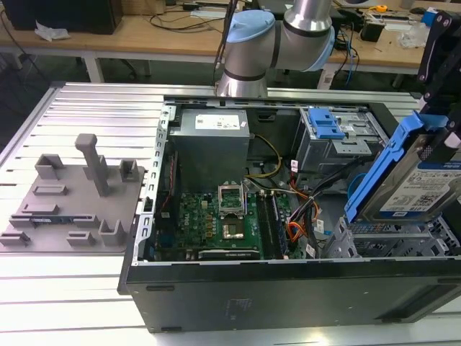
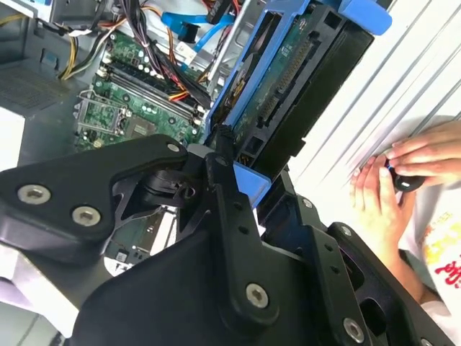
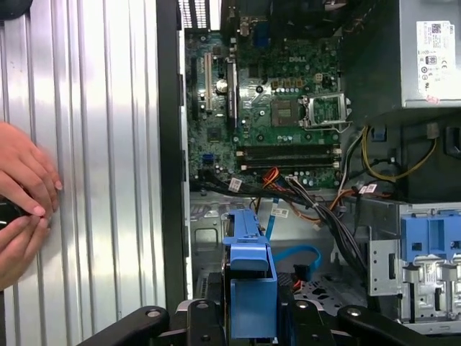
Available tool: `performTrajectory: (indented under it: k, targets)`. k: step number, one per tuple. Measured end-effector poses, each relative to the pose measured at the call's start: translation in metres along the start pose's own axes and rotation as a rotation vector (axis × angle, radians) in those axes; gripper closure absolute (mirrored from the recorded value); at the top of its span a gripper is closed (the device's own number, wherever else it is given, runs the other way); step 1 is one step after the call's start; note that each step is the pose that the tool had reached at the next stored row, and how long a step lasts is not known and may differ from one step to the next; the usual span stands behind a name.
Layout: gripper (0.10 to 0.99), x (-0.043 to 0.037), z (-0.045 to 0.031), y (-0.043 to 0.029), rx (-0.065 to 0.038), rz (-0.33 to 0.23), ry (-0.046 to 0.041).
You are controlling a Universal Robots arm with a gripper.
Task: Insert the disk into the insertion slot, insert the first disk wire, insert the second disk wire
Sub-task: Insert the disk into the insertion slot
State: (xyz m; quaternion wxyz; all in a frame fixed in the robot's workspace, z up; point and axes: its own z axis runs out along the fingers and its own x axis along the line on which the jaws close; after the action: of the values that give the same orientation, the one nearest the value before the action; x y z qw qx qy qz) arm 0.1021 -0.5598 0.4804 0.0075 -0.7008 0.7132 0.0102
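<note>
The disk, a silver drive with a white-and-blue label in a bright blue carrier, hangs tilted at the exterior view's right. My gripper is shut on its upper end. The disk's lower edge is just above the insertion slot, a grey perforated cage at the case's near right corner. Both wrist views show the black fingers clamped on the blue carrier. The second disk wire, a flat light-blue cable, lies loose on the case floor beside the cage, and also loops behind the carrier.
The open computer case holds a motherboard, a power supply, a taller bay with a blue latch and an orange-red wire bundle. A person's hands rest on the slatted table beside the case. A grey fixture plate lies at the left.
</note>
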Motion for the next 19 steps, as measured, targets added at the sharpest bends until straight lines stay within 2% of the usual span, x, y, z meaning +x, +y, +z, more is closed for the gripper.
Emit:
performTrajectory:
  k: [8, 15, 19]
  targets:
    - [0.722, -0.0015, 0.0001, -0.0008, 0.000, -0.010, 0.0001]
    - [0.722, -0.0041, 0.0005, -0.0125, -0.002, -0.009, 0.0003]
    - [0.722, -0.0072, 0.0016, -0.0129, -0.002, -0.009, 0.0001]
